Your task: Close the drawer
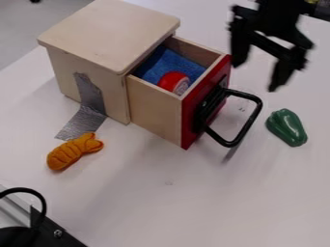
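Drawer (155, 108) juts open from a wooden box (106, 36), with the empty gripper (256, 76) spread wide above and beyond the black handle (249, 123); an off-centre push on that handle could twist the drawer and jam it partway.

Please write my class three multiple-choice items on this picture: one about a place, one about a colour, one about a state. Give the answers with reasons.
1. Where is the red round object?
A) On top of the cabinet
B) Under the cabinet
C) In the drawer

2. What colour is the toy pepper?
A) Green
B) Purple
C) White

3. How does the drawer stand?
A) Fully shut
B) Pulled out
C) Upside down

Answers:
1. C: it lies between the drawer's walls, by the blue cloth.
2. A: its visible surface is green.
3. B: its red front stands away from the cabinet, showing the inside.
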Tool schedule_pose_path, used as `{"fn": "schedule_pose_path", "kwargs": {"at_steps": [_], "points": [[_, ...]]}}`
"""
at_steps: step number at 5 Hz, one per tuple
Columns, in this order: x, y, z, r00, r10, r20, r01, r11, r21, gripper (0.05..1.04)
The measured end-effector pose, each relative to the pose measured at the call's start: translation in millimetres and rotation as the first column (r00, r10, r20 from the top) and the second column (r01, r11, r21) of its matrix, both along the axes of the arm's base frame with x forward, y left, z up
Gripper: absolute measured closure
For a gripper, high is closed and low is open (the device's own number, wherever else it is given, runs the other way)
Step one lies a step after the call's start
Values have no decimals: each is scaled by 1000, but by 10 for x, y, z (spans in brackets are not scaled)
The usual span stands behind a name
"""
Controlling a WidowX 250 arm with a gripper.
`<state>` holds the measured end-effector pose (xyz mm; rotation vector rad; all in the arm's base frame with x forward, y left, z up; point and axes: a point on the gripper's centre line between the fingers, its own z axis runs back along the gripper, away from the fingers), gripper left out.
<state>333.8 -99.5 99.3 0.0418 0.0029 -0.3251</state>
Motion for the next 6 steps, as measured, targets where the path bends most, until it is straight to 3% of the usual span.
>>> {"fn": "schedule_pose_path", "kwargs": {"at_steps": [1, 2, 3, 4, 5, 6], "points": [[66, -262, -166, 999, -1, -34, 2, 999, 32, 84], [8, -196, -381, 990, 95, -103, -84, 991, 105, 84], [-66, -61, -502, 977, 169, -128, -147, 976, 159, 84], [-114, 63, -550, 972, 203, -122, -176, 964, 199, 84], [-141, 129, -586, 963, 234, -130, -208, 960, 185, 84], [-144, 157, -695, 953, 250, -169, -225, 962, 153, 115]]}}
